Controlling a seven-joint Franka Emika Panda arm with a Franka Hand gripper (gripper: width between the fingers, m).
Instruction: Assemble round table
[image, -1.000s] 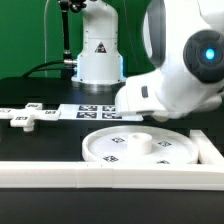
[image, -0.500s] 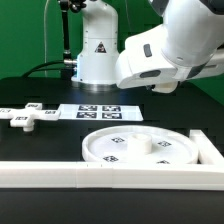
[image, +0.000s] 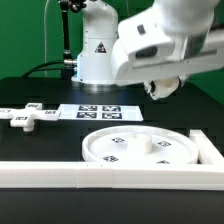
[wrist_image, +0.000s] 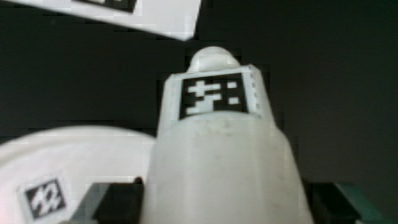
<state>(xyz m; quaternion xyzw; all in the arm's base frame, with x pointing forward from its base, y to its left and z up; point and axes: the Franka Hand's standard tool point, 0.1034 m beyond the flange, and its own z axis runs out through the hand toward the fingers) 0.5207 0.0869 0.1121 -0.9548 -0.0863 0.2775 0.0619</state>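
I have the gripper (wrist_image: 221, 206) clamped on the post (wrist_image: 222, 145). In the wrist view its dark fingers (wrist_image: 111, 198) press against either side of the white cylinder, open only as wide as the post is thick. The post is short, thick and matt white. Its rounded tip points away from the hand, and a black-and-white square tag sits on a flat face just behind that tip.

In the exterior view the gripper (image: 165, 90) hangs well above the black table (image: 40, 140). From that camera I can make out only part of the post itself, because the arm (image: 150, 45) and the dark fingers hide the rest.

The disc (image: 140, 148) lies flat on the table below the hand and apart from it. It is large, white and raised at the rim, with several tags on its face and a low hub in the middle. In the wrist view, an edge of the disc (wrist_image: 63, 160) shows beside the post.

The cross piece (image: 22, 118) lies well away from the hand, toward the exterior view's left. The marker board (image: 100, 111) lies flat on the table to the side of the hand, and a corner of it (wrist_image: 151, 15) shows beyond the post's tip in the wrist view.
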